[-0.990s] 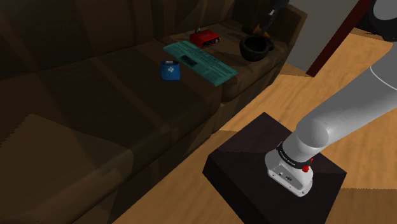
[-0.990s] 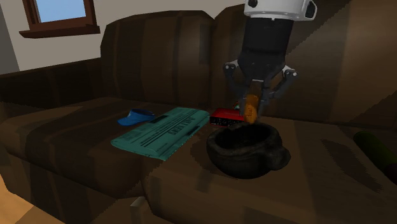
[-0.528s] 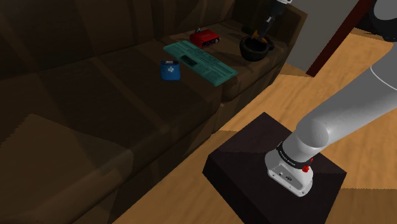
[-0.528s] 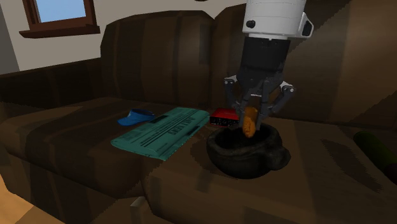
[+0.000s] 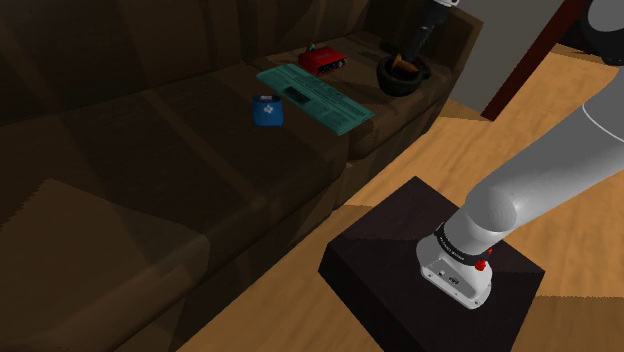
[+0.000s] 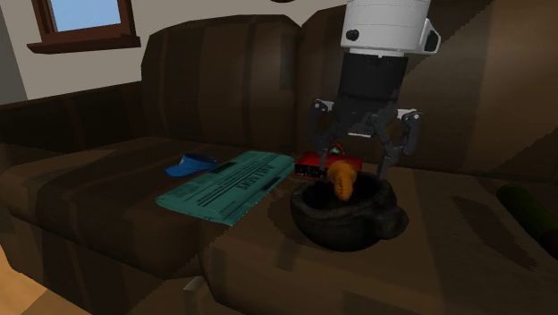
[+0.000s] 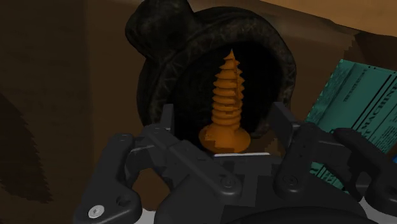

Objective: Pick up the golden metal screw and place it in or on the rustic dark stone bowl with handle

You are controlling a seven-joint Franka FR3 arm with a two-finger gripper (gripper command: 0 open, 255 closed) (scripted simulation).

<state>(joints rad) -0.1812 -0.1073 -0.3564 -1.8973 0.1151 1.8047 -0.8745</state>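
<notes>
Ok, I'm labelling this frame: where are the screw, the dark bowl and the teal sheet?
orange screw (image 7: 228, 102), wrist view, on its threaded shank.
dark bowl (image 6: 335, 229), second exterior view, on its front outer wall.
teal sheet (image 6: 228, 190), second exterior view, on its printed middle.

A living room in a home.
A long brown sofa (image 5: 150, 150) with a padded back stood on a light wooden floor (image 5: 470, 140). Behind one end of the sofa, a wood-framed window (image 6: 85, 20) showed blue sky in a pale wall (image 6: 80, 70). A teal printed paper (image 6: 228, 186) lay on the seat cushions.
</notes>
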